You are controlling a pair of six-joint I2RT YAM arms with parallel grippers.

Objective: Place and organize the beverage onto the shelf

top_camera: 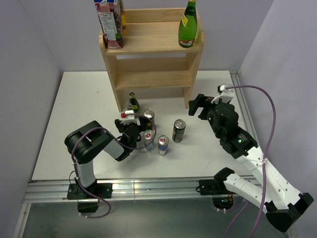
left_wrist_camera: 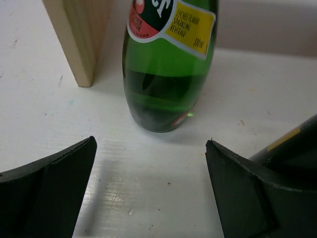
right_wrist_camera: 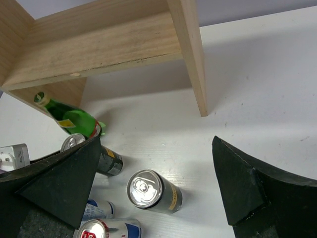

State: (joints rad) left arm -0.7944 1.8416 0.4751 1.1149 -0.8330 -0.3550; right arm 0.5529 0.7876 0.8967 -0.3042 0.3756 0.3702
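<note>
The light wood shelf (top_camera: 153, 59) stands at the table's back; its top carries a juice carton (top_camera: 110, 22) and a green bottle (top_camera: 188, 27). A second green bottle (top_camera: 132, 102) stands on the table by the shelf's left leg; it is in the upper middle of the left wrist view (left_wrist_camera: 166, 84). My left gripper (top_camera: 130, 119) is open and empty just in front of that bottle. Two dark cans (top_camera: 179, 130) (top_camera: 149, 119) and two silver cans (top_camera: 163, 144) (top_camera: 148, 140) stand on the table. My right gripper (top_camera: 197, 105) is open and empty, above and right of the dark can (right_wrist_camera: 151, 191).
The shelf's right side panel (right_wrist_camera: 190, 54) stands just ahead of my right gripper. The shelf's left leg (left_wrist_camera: 79, 39) is left of the bottle. Grey walls close in the table on three sides. A metal rail (top_camera: 148, 188) runs along the near edge.
</note>
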